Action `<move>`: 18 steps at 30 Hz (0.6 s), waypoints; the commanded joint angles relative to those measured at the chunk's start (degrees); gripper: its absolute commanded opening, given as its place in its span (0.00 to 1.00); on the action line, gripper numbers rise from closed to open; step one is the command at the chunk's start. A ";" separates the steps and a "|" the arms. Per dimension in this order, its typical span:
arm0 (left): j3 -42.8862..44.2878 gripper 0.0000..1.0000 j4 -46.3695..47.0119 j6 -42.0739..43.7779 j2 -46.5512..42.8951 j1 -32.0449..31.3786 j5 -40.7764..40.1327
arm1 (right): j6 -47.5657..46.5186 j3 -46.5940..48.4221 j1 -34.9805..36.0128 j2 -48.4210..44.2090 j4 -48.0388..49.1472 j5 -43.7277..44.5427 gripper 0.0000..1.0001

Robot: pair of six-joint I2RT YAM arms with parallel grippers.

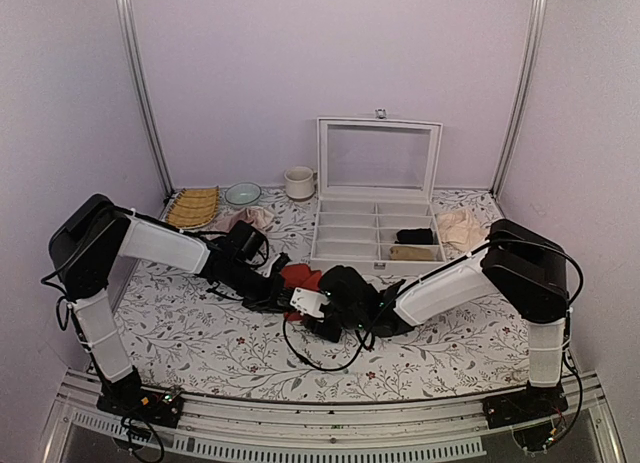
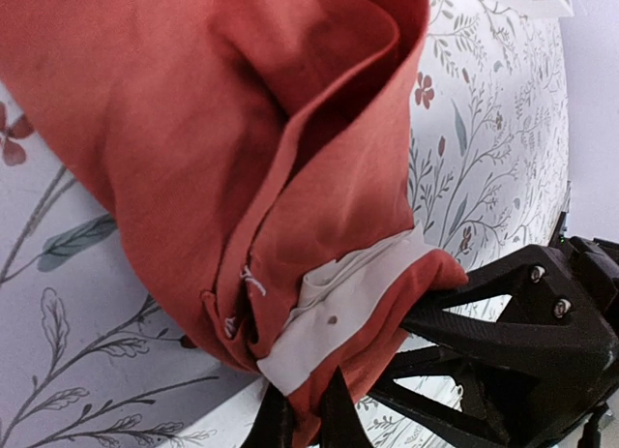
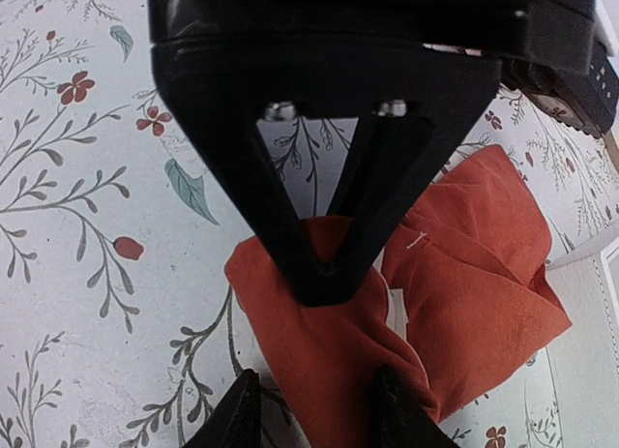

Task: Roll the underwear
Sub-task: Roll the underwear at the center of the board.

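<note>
The underwear (image 1: 299, 276) lay bunched in a small red-orange heap on the desk (image 1: 200, 333). It was near the middle of the desk, just in front of the left corner of a white divided box (image 1: 345, 238) with its lid raised. Both arms reached inward and met at the heap, the left arm from the left and the right arm from the right.

The left claw (image 2: 305, 424) had its fingertips close together, with a thin fold of the red-orange fabric pinched between them, so it was closed on the underwear. In the left wrist view, the fabric rose from this grip in thick overlapping folds. A pale strip (image 2: 338, 298) showed along the folded edge beside the grip.

The right claw (image 3: 319, 414) had its fingers apart, one on each side of a thick fold of the same fabric. Whether they pressed the fabric could not be told. The right claw sat just beside the left claw.

A mug (image 1: 298, 183) and a bowl (image 1: 242, 193) stood along the far edge of the desk. A pink cloth (image 1: 252, 220) lay left of the box and a beige cloth (image 1: 460, 229) lay right of it.
</note>
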 commanded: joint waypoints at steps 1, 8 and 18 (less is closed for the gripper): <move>-0.35 0.00 -3.73 1.25 1.38 -0.70 -1.05 | 0.54 -0.08 -1.64 4.70 -2.00 -0.46 0.34; -0.34 0.00 -3.84 1.24 1.43 -0.76 -1.04 | 1.06 -0.28 -1.74 5.28 -2.73 -1.51 0.25; -0.12 0.00 -4.09 1.63 1.69 -0.53 -0.69 | 2.50 -1.01 -1.74 5.74 -5.27 -3.96 0.13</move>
